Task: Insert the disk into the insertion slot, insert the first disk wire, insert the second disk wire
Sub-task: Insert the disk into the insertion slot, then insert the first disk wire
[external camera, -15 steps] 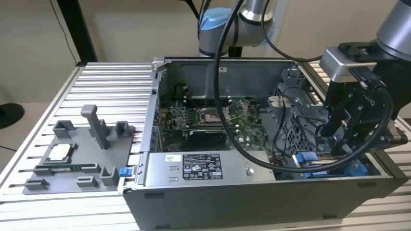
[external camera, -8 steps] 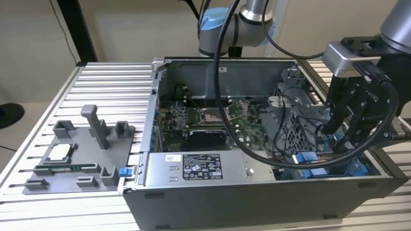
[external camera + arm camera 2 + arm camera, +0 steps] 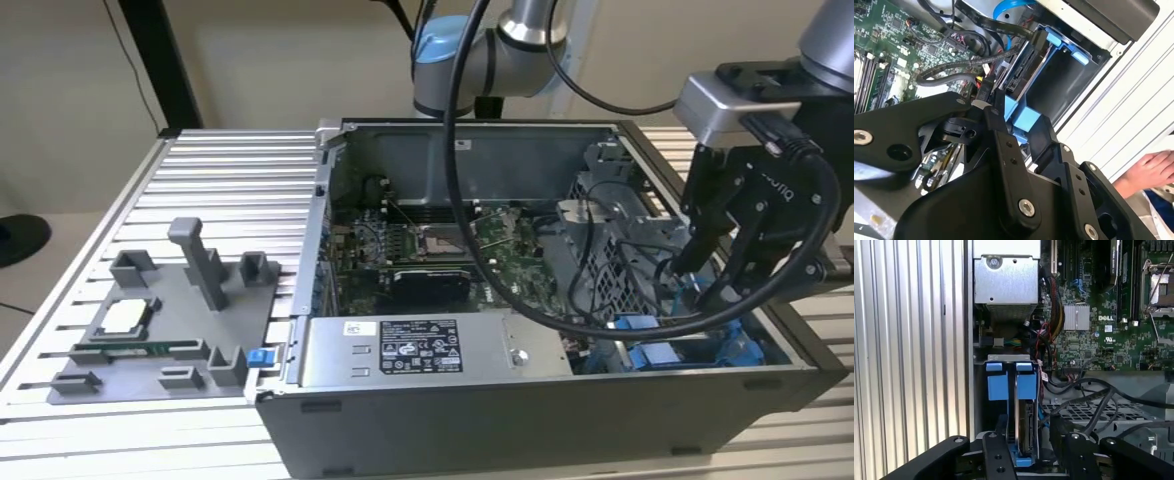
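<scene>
Gripper (image 3: 1034,442) being held low at case corner, fingers apart, disk (image 3: 1025,425) being straddled. Disk being housed on edge in insertion slot (image 3: 996,385), nr case wall; one finger just beside it, other clear. Beyond: black cables (image 3: 1089,390) being draped past slot, then grey PSU box (image 3: 1005,280), mobo (image 3: 1094,335) alongside.

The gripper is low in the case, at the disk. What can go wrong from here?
The black cables lie close beside the disk; the gripper may snag them. A person's hand is close by in the second wrist view; a sideways move might strike it.
</scene>
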Controlling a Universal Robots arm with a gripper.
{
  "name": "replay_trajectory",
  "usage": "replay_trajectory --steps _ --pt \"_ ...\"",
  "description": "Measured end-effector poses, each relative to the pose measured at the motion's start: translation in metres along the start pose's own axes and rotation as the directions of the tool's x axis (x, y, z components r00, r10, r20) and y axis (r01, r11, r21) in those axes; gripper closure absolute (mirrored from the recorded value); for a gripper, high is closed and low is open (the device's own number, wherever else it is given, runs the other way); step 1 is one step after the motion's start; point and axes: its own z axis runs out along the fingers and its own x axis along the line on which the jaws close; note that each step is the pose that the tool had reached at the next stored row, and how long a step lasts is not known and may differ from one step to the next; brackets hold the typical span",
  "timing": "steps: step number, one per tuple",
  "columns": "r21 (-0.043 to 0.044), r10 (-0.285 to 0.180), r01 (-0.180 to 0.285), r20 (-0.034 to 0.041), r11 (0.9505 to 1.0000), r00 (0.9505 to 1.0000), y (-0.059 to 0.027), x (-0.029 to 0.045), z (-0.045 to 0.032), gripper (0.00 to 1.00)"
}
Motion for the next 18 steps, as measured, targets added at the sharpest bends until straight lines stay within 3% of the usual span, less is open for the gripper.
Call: replay_trajectory --steps 8,14,18 --pt "0.0000 0.000 0.000 -0.0002 1.0000 1.0000 0.0001 -0.0042 -0.0028 0.00" --pt "0.0000 0.000 0.000 0.0000 1.0000 1.0000 0.0004 -0.0056 -0.0225 0.00" --pt "0.0013 0.000 0.000 0.0001 1.0000 1.0000 0.0005 -0.0088 -0.0223 0.00"
